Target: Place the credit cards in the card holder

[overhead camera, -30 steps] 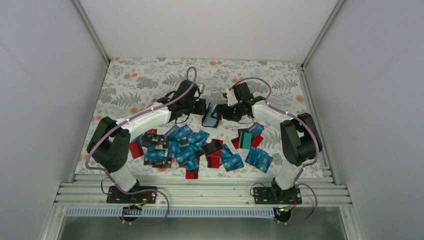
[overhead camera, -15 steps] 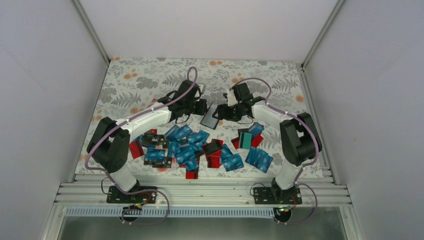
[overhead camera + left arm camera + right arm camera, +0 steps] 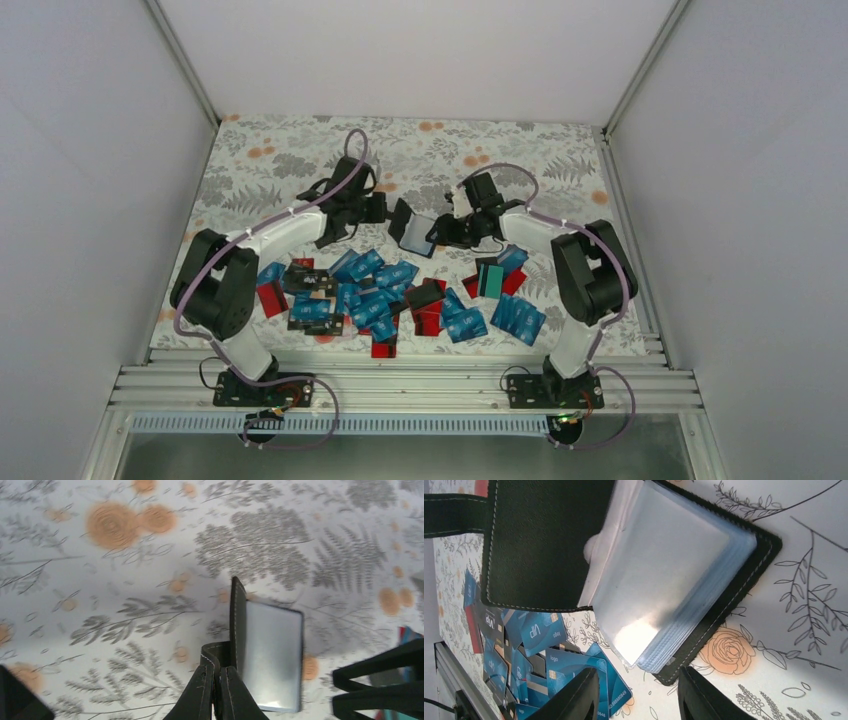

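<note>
**DESK:** Where is the card holder (image 3: 413, 230)?

**FIELD:** Open on the floral table (image 3: 270, 160), beyond the card pile and between the two grippers; its black cover (image 3: 539, 545) tilts up off a stack of clear sleeves (image 3: 664, 580); no card shows through the top sleeve, so I judge it unfilled.

**DESK:** And the tools?

**FIELD:** The right gripper (image 3: 639, 680) stands part-open and holds nothing; the holder's corner lies just at its fingertips. The left gripper (image 3: 378, 208) sits beside the cover, and the stitched strap (image 3: 216, 690) runs toward it; its fingers fall outside its own camera's frame, so whether it pinches the strap I cannot tell.

**DESK:** What does the step call for?

**FIELD:** Holding the cover back so the sleeves lie exposed; steadying that corner so the holder does not slide; then taking one of the credit cards (image 3: 375, 295) by an edge, since they overlap and a clump could lift; then feeding it flat into a single sleeve mouth.
</note>
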`<state>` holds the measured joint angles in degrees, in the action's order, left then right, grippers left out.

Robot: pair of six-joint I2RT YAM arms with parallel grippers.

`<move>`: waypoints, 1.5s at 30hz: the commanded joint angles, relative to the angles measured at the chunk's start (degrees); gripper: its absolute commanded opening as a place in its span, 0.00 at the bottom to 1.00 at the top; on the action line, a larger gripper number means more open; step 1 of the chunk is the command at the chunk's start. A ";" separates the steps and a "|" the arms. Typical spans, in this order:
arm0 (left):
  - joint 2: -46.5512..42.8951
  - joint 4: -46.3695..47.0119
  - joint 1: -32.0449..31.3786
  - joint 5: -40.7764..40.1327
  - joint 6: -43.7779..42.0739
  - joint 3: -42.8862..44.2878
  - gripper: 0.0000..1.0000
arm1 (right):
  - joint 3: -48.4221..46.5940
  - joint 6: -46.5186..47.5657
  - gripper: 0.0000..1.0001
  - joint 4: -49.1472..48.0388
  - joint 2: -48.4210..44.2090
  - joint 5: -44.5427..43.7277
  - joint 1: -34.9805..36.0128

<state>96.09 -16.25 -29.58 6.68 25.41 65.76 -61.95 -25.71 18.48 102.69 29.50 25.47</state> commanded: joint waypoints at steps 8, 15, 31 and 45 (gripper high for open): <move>3.27 2.54 2.38 -0.17 -0.68 -7.42 0.02 | -5.31 -1.70 0.42 -2.62 5.81 4.73 0.37; 3.55 3.62 2.43 0.39 -0.51 -8.53 0.02 | -7.75 -1.77 0.44 -2.13 8.57 4.75 0.37; 4.23 5.86 2.43 0.79 -1.32 -9.53 0.03 | -13.42 -1.07 0.50 -5.33 13.63 13.46 3.28; 0.67 5.90 2.69 0.18 -1.16 -12.69 0.24 | -15.70 -0.92 0.52 -6.55 21.74 15.16 4.54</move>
<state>99.57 -10.90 -27.11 6.74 24.45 53.91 -76.90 -27.35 12.73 122.23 44.16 29.23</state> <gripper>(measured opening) 0.204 0.510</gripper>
